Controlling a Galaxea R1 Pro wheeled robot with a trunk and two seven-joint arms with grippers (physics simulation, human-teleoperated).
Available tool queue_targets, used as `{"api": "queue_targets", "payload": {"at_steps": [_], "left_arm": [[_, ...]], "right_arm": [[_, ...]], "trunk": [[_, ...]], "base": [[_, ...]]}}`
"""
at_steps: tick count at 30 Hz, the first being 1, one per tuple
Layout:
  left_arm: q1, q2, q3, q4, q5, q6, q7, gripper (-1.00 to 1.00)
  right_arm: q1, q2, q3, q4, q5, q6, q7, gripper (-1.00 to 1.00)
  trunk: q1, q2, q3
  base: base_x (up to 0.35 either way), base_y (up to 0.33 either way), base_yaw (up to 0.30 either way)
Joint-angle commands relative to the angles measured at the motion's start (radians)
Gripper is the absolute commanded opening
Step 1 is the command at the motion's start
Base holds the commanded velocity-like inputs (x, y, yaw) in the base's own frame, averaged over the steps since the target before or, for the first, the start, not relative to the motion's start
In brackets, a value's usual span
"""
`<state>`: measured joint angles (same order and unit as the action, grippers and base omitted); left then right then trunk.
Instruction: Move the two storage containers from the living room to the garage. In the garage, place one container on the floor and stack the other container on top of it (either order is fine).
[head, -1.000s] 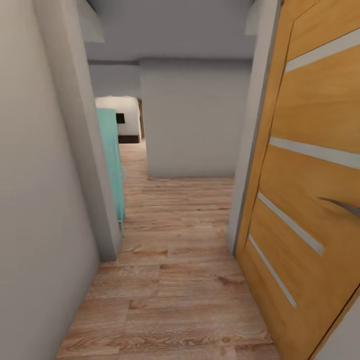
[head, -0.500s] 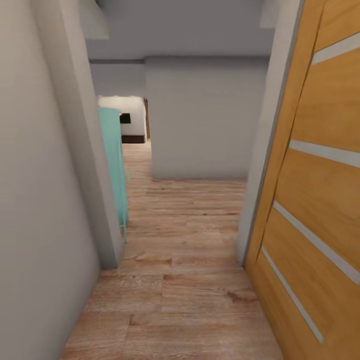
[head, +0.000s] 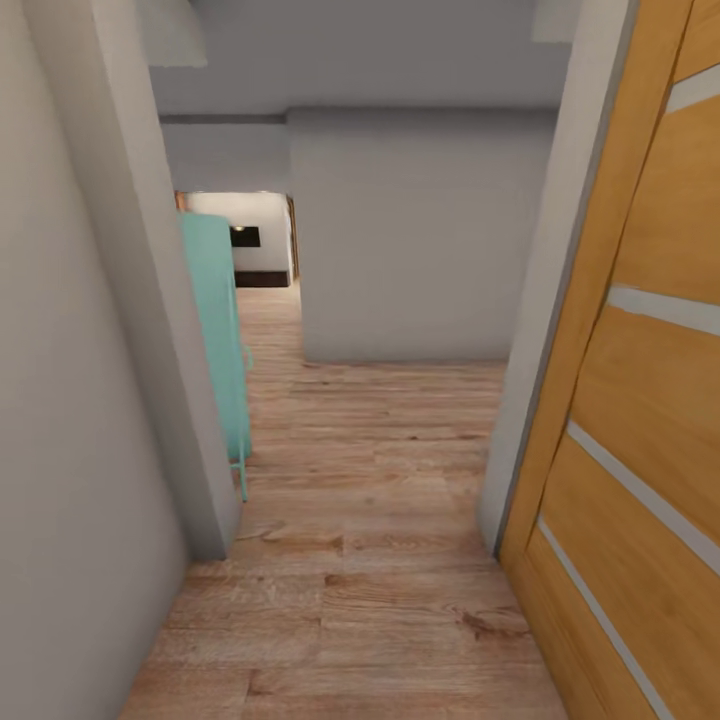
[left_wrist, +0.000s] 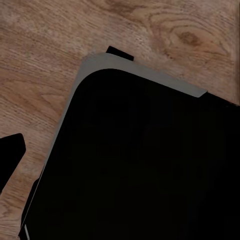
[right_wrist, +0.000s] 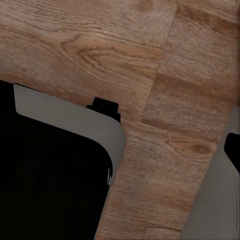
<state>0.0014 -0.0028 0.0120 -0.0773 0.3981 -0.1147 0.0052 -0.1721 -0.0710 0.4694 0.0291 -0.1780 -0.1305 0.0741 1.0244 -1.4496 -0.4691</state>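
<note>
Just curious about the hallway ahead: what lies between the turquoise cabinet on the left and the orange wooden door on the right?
In the head view, only bare wood plank floor separates the turquoise cabinet from the orange door.

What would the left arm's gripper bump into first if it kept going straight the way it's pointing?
Most likely the robot's own dark base, which lies right across its line. Beyond that edge is the wood plank floor. Depth is hard to judge here.

The head camera looks forward and slightly down a narrow hallway, while both wrist cameras face close down onto the same wood plank floor (head: 370, 500).
</note>
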Motion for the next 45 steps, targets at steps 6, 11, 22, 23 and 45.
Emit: {"api": "queue_targets", "payload": {"at_steps": [6,11,22,23,45], "left_arm": [[0.0,0.0,0.001,-0.001,0.004,-0.002,0.001,1.0],[0.0,0.0,0.002,-0.001,0.004,0.001,0.001,1.0],[0.0,0.0,0.0,-0.001,0.003,0.001,0.001,1.0],[0.0,0.0,0.0,-0.001,0.003,0.001,0.001,1.0],[0.0,0.0,0.0,-0.001,0.003,0.001,0.001,1.0]], "right_arm": [[-0.001,0.01,0.009,0.002,-0.007,-0.006,0.006,1.0],[-0.001,0.016,0.008,0.002,-0.006,-0.006,0.006,1.0],[-0.001,0.016,0.008,0.002,-0.006,-0.006,0.006,1.0],[-0.001,0.016,0.008,0.002,-0.006,-0.006,0.006,1.0],[-0.001,0.017,0.008,0.002,-0.006,-0.006,0.006,1.0]], "trunk": [[0.001,0.0,-0.001],[0.001,0.0,-0.001],[0.001,0.0,-0.001],[0.001,0.0,-0.001],[0.001,0.0,-0.001]], "base": [[0.316,0.0,0.0],[0.316,0.0,0.0],[0.316,0.0,0.0],[0.316,0.0,0.0],[0.316,0.0,0.0]]}}
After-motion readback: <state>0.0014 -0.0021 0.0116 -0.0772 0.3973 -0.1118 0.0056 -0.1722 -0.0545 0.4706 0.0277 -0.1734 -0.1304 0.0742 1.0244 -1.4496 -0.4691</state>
